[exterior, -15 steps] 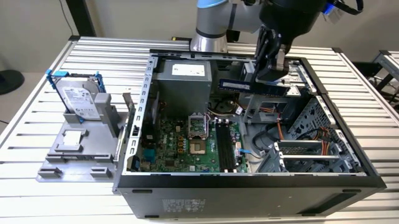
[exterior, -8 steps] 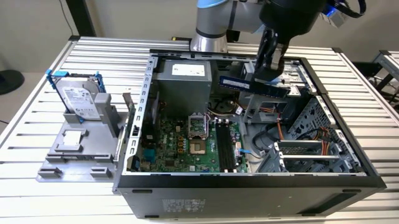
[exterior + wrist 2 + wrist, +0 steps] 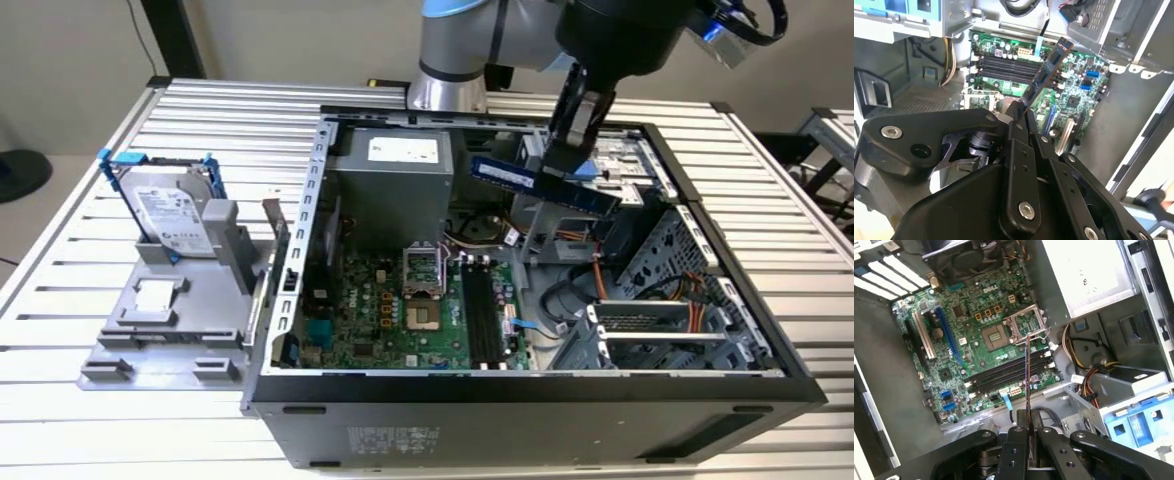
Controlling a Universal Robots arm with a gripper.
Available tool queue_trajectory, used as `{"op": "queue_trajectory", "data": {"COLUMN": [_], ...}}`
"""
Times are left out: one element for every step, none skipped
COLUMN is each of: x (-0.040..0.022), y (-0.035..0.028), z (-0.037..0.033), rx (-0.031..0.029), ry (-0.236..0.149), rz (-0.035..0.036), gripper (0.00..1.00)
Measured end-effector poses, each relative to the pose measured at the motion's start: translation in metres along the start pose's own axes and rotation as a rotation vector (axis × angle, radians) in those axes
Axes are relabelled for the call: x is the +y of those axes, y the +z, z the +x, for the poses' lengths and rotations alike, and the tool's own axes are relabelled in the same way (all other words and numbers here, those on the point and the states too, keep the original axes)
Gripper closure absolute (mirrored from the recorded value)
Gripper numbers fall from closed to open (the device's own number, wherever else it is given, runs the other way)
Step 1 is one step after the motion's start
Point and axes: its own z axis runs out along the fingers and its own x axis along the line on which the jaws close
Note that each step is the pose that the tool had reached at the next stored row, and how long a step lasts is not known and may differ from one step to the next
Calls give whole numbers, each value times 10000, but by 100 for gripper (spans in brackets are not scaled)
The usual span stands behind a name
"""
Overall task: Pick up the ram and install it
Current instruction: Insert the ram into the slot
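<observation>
The ram (image 3: 541,185) is a long, slim, dark strip held in the air above the open computer case (image 3: 534,385), over its back middle part. My gripper (image 3: 575,160) is shut on the middle of it, fingers pointing down. In both wrist views the ram (image 3: 1046,72) (image 3: 1027,375) sticks out from between my closed fingers (image 3: 1016,132) (image 3: 1016,437) toward the green motherboard (image 3: 969,340). It hangs well above the long black memory slots (image 3: 481,315) (image 3: 1006,67) (image 3: 1009,372) and touches nothing. The slots look unfilled.
A silver-labelled hard drive (image 3: 167,210) in a blue frame stands on a grey fixture (image 3: 160,340) at the exterior view's left. Inside the case are a grey power supply (image 3: 394,170), cables (image 3: 587,290) and a metal drive cage (image 3: 667,320). The case walls rise around the board.
</observation>
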Motion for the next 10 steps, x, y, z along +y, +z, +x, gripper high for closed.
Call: {"op": "queue_trajectory", "data": {"x": [0, 0, 0, 0, 0, 0, 0, 0, 0, 0], "y": [0, 0, 0, 0, 0, 0, 0, 0, 0, 0], "z": [0, 0, 0, 0, 0, 0, 0, 0, 0, 0], "rx": [-7, -15, -22, -30, -38, -46, -54, -62, -70, -78], "ry": [170, 335, 508, 673, 846, 1011, 1183, 1348, 1515, 1685], "rz": [0, -1, -1, -1, -1, -1, -2, -2, -2, -3], "gripper": [100, 100, 100, 100, 100, 100, 100, 100, 100, 100]}}
